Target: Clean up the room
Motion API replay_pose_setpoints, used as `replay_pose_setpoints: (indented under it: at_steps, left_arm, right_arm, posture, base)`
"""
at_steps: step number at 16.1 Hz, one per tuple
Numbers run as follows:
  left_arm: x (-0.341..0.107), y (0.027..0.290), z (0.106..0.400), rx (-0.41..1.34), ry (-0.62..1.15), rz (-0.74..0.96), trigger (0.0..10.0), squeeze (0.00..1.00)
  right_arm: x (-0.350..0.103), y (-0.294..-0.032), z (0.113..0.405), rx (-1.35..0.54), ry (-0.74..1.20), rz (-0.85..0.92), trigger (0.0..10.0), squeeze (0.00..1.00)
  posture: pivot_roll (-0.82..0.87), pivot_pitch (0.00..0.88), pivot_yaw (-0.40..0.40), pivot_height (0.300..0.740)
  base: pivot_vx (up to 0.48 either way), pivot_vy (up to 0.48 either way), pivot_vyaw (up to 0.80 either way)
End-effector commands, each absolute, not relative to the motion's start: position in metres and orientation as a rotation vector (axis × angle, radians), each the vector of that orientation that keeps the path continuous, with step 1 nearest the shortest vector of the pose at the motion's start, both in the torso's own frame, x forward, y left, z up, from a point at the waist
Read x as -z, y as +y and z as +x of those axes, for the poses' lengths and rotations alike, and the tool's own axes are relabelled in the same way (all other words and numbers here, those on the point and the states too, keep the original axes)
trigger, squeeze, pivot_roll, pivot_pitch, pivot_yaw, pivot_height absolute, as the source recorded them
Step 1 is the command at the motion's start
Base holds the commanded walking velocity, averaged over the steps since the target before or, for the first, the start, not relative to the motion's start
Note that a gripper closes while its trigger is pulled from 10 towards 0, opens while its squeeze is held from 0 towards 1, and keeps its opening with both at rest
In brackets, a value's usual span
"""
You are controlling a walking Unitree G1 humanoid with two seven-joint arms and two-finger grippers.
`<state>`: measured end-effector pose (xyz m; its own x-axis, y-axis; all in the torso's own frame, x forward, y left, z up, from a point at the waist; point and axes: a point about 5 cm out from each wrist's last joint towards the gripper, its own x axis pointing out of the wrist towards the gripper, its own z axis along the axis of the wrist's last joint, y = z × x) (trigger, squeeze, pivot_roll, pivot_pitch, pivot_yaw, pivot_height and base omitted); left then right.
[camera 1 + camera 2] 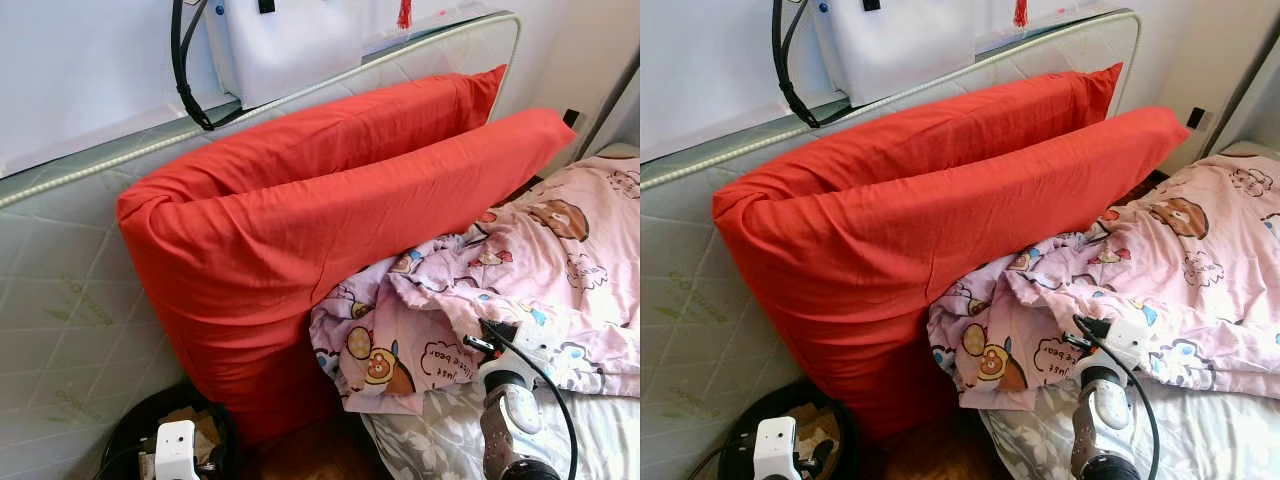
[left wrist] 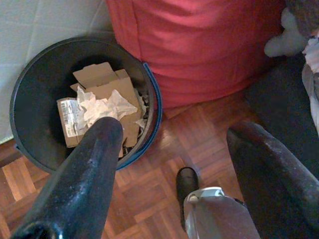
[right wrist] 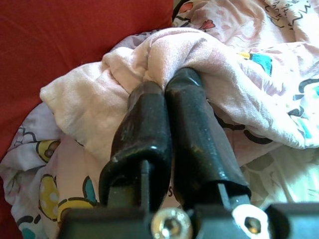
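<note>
Two big things lie ahead: a red pillow [image 1: 320, 230] propped against an upright mattress [image 1: 60, 300], and a pink cartoon-print quilt [image 1: 520, 270] crumpled on the bed, running rightward from the pillow's foot. Right gripper [image 3: 167, 87], the nearer one, has its fingers pressed together, pinching a quilt fold. Left gripper [image 2: 174, 154], fingers spread, hangs over a black waste bin [image 2: 30, 89].

light: bright, even daylight | shadows: soft | focus: head views sharp; wrist close-ups slightly soft
</note>
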<state>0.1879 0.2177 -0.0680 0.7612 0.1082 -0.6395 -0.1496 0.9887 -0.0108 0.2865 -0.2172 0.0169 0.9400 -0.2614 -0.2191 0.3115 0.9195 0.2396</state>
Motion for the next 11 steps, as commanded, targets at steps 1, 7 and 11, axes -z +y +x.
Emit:
replay_pose_setpoints:
  at_steps: [1, 7, 11]
  left_arm:
    - [0.0695, 0.2217, 0.1837, -0.148, 0.706, -0.055, 10.0, 0.00]
    - [0.0673, 0.2195, 0.1874, -0.139, 0.684, -0.053, 10.0, 0.00]
    - [0.0664, 0.2181, 0.1891, -0.133, 0.674, -0.049, 10.0, 0.00]
  right_arm:
    - [-0.0170, -0.2160, 0.2864, 0.294, 0.181, 0.262, 10.0, 0.00]
    - [-0.0173, -0.2171, 0.2864, 0.300, 0.179, 0.259, 10.0, 0.00]
    - [-0.0172, -0.2163, 0.2864, 0.299, 0.178, 0.258, 10.0, 0.00]
  posture:
    - [-0.03, 0.075, 0.053, 0.740]
    - [-0.03, 0.068, 0.055, 0.740]
    - [-0.03, 0.058, 0.056, 0.740]
  base:
    - [0.000, 0.000, 0.00]
    - [-0.141, 0.000, 0.00]
    - [-0.285, 0.000, 0.00]
